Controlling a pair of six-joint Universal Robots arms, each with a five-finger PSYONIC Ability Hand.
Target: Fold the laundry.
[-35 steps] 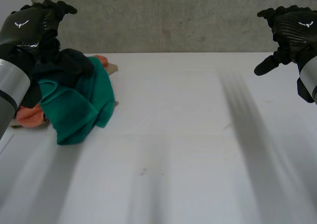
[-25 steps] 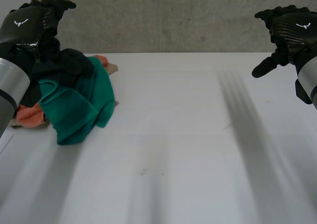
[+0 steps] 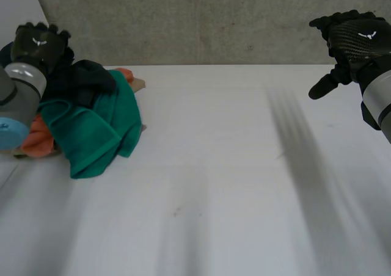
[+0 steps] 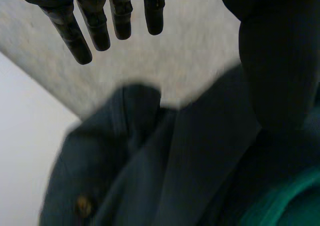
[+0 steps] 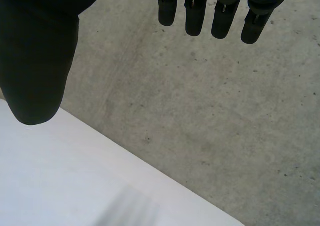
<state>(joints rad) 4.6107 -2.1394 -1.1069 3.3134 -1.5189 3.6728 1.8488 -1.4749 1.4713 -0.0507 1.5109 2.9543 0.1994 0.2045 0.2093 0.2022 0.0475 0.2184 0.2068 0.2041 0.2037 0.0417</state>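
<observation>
A heap of laundry lies at the table's far left: a green cloth (image 3: 98,126) in front, a dark garment (image 3: 82,80) on top, an orange cloth (image 3: 38,138) at the left. My left hand (image 3: 38,44) hovers over the heap's back left, fingers (image 4: 92,23) straight and holding nothing. Under its palm the dark garment (image 4: 165,171) shows a small button, with a bit of green cloth (image 4: 285,201) beside it. My right hand (image 3: 351,41) is raised at the far right, open, its fingers (image 5: 215,11) straight, well away from the heap.
The white table (image 3: 232,184) stretches out in front of the heap. A grey concrete wall (image 3: 201,19) stands behind the table's far edge. A bit of tan material (image 3: 139,82) pokes out behind the heap.
My left hand has moved back and down towards the heap's rear left. The right hand has drifted slightly left. The laundry has not moved.
</observation>
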